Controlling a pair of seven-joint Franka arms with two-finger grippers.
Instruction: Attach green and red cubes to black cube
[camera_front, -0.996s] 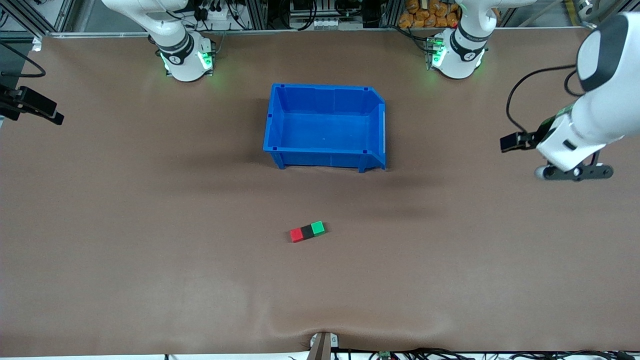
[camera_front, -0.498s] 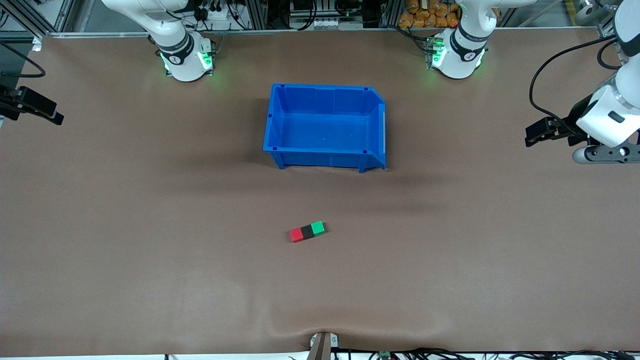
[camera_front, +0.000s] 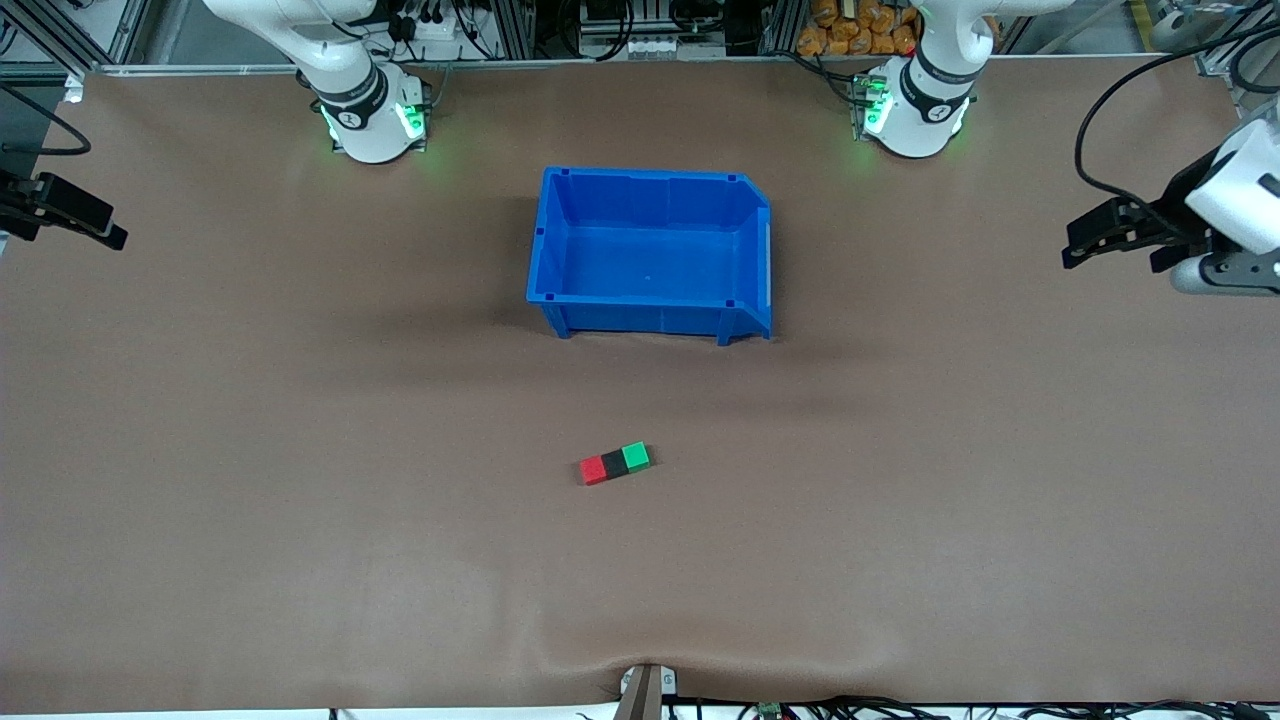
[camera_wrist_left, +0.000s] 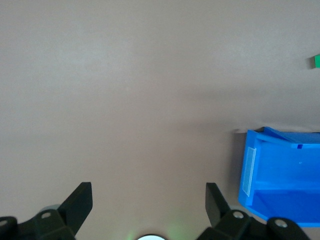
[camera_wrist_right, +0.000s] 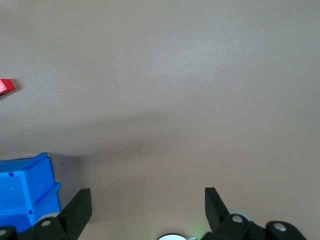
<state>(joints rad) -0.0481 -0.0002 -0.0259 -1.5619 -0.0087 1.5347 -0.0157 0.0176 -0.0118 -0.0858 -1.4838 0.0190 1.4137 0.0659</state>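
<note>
A red cube (camera_front: 594, 470), a black cube (camera_front: 613, 463) and a green cube (camera_front: 635, 457) lie joined in one short row on the brown table, the black one in the middle, nearer to the front camera than the blue bin. My left gripper (camera_front: 1075, 247) is open and empty, up over the table edge at the left arm's end. My right gripper (camera_front: 95, 225) is open and empty over the edge at the right arm's end. The left wrist view shows its open gripper (camera_wrist_left: 149, 200) and the green cube (camera_wrist_left: 315, 61). The right wrist view shows its open gripper (camera_wrist_right: 147, 200) and the red cube (camera_wrist_right: 6, 86).
An empty blue bin (camera_front: 545, 250) stands mid-table, farther from the front camera than the cubes; it also shows in the left wrist view (camera_wrist_left: 285, 200) and the right wrist view (camera_wrist_right: 25, 192). The brown table top is smooth.
My left arm has swung outward toward its end of the table, its gripper open throughout. The cubes, the bin and the right arm have not moved.
</note>
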